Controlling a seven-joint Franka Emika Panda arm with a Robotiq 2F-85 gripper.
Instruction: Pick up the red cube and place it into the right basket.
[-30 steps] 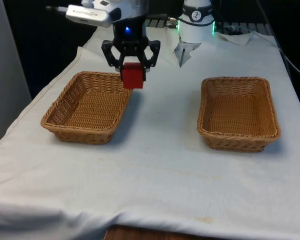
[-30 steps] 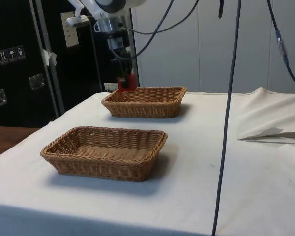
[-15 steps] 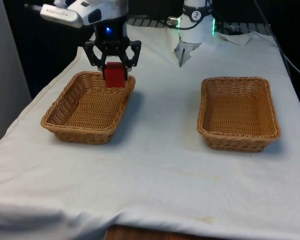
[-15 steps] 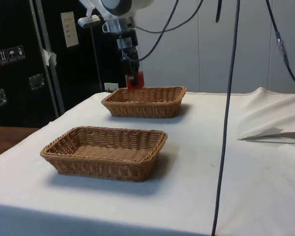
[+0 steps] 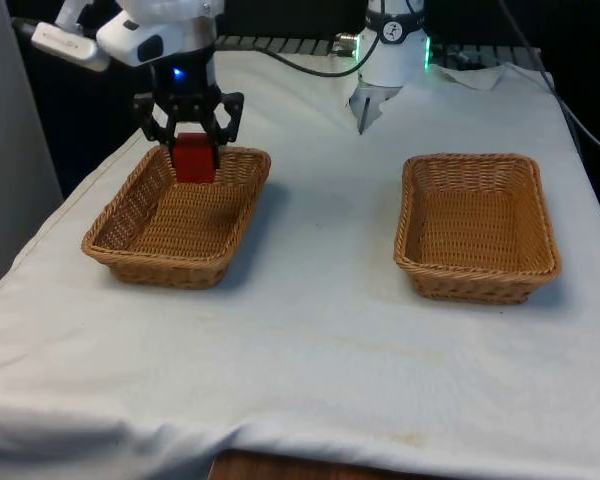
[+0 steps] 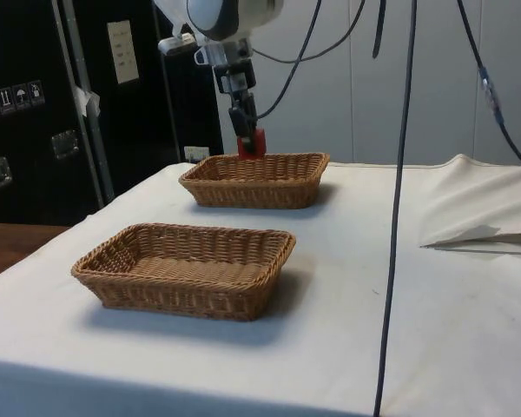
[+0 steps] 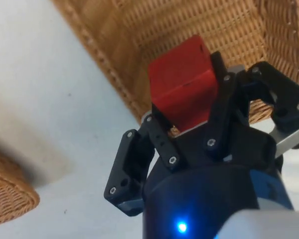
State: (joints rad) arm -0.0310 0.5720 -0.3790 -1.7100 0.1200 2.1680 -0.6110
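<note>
Two baskets on the table, and the small red cube (image 5: 191,158) is up in the air over one of them, pinched between the fingers of the black two-finger gripper (image 5: 191,152). So the claw is clamped on it, cube poking out below the fingertips, clear in the wrist view too (image 7: 183,87).

What matters for the drop: the cube hangs over the far end of the rectangular woven wicker basket (image 5: 120,222) on the front view's left, inside that basket's rim line but well above the weave. From the side view it sits just above the far basket's back edge (image 6: 251,143). The other wicker basket (image 5: 548,232), on the front view's right, is well apart, a bare stretch of white tablecloth (image 5: 320,300) between them.

My guess is the release only needs a short drop down, since the cube already sits over a basket's floor.
</note>
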